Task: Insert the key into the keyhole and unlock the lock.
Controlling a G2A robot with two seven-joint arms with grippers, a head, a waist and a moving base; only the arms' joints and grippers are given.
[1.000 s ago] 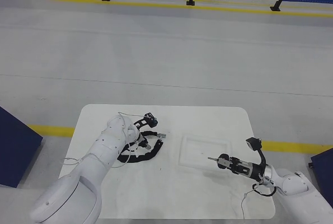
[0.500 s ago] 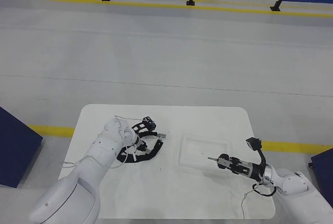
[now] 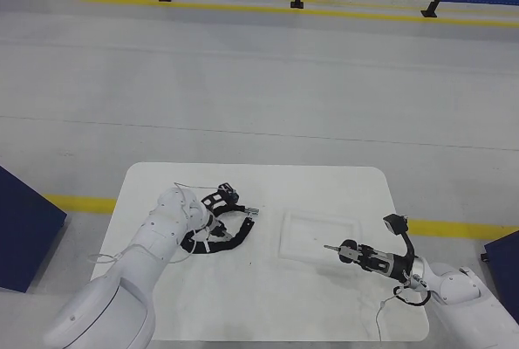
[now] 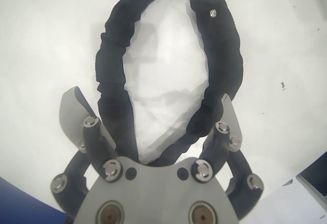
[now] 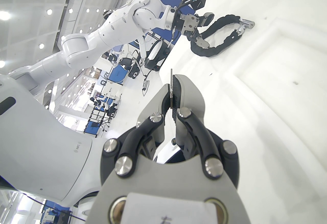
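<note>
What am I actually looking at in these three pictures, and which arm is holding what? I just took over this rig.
It is a two-armed robot working at a white table. The wide picture looks down from a camera above the arms. The other two come from a camera on each wrist. On the table lies a chain lock in a black fabric sleeve, curled into a loop, with its metal lock cylinder where the ends meet. The left end effector is open, with its fingers straddling the loop at the end away from the cylinder. The right end effector is shut on a thin flat key, held apart from the lock and pointing roughly toward it.
</note>
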